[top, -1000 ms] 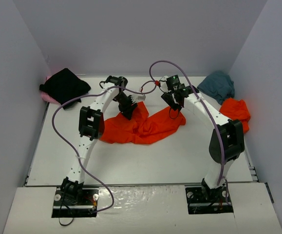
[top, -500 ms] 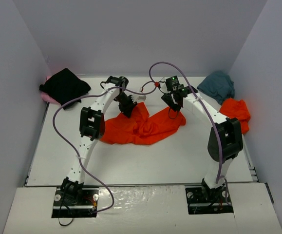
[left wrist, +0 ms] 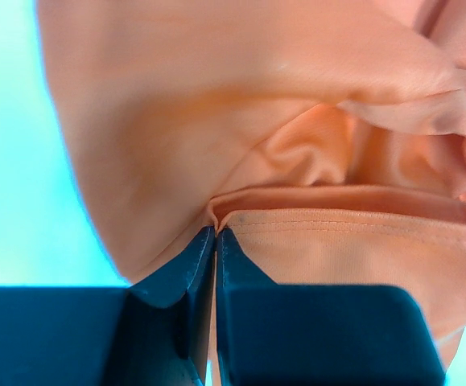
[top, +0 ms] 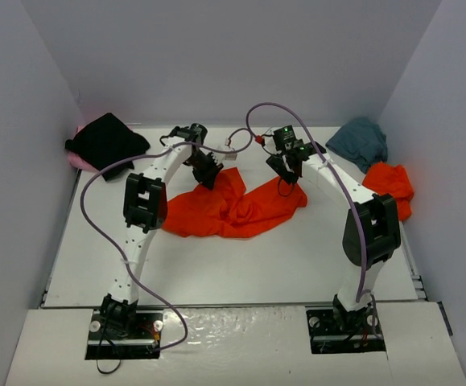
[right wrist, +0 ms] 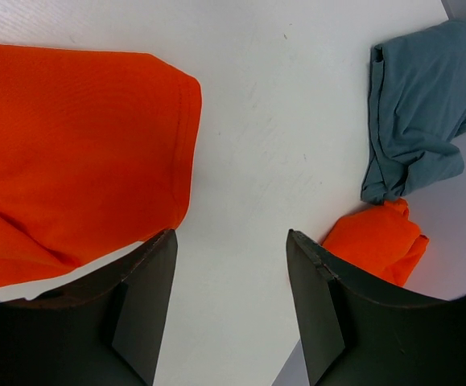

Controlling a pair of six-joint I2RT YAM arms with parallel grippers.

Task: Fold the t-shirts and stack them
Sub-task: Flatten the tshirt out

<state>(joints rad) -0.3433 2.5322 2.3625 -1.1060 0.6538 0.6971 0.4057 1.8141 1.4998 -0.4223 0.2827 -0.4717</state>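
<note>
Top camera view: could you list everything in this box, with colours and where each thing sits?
middle t-shirt: one, orange-red, crumpled mid-table
right t-shirt: one, orange-red, bunched at right edge
teal-grey t-shirt: one, teal-grey, far right corner
black t-shirt: one, black, far left corner
pink t-shirt: one, pink, peeking from under the black t-shirt
table: one, white, under everything
cables: two, purple, looping along the arms
left gripper: one, black, shut on the middle t-shirt
right gripper: one, black, open over the table beside it
</note>
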